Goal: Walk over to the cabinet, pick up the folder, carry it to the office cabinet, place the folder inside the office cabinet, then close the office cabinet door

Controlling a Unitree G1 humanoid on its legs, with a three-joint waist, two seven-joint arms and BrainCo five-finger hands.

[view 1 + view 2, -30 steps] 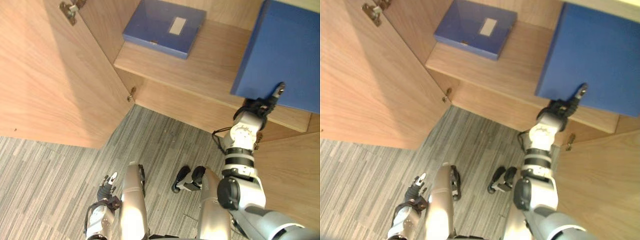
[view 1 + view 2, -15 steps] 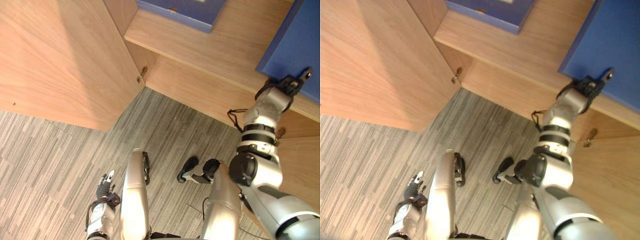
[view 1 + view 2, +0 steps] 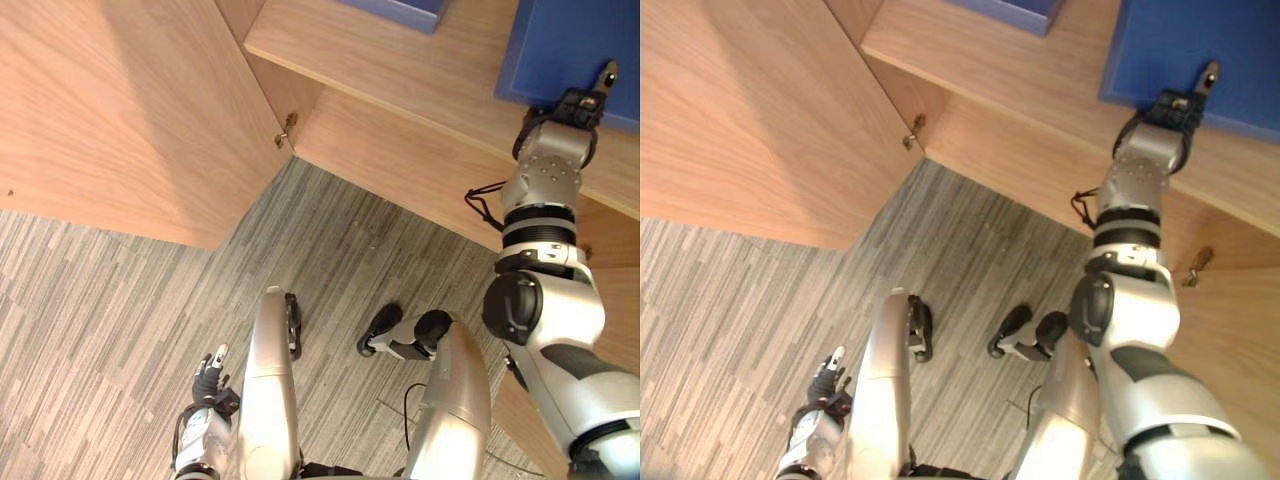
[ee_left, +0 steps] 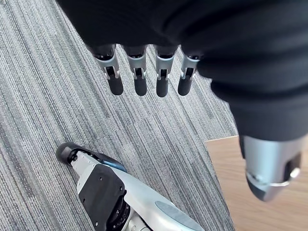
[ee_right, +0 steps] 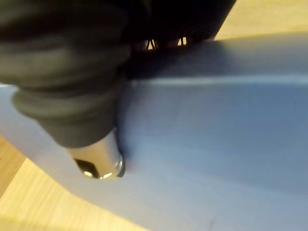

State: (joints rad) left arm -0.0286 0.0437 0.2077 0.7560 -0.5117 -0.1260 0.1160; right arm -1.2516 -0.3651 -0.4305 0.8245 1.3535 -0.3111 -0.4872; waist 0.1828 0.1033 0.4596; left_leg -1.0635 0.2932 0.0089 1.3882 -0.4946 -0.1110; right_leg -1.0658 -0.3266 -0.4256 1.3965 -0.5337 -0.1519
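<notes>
Up at 1 o'clock in the head views, the right hand point(image 3: 574, 103) has the blue folder point(image 3: 570, 40) over the office cabinet's shelf point(image 3: 400, 72). Wrist view: thumb point(image 5: 98, 163) is pressed flat on the folder's near face, and the fingers go behind it and are hidden. I read that as a pinch but can't confirm it. Can't tell whether the folder's lower edge touches the shelf. Second blue folder point(image 3: 395, 8) lies flat on the same shelf at 12 o'clock, well apart. Left hand point(image 3: 208, 372) hangs at 7 o'clock over the grey carpet point(image 3: 130, 300), fingers point(image 4: 139, 82) straight and slightly apart, holding nothing. Step in hand, my read: placing. To do it well, push the folder deeper past the shelf's front edge, then lower it until its edge bears on the wood. Tip it flat or lean it on a side wall, and only then let the thumb off. Keep clear of the second folder. Left door point(image 3: 110, 120) stands open at 10 o'clock and needs closing once the hand is out.
</notes>
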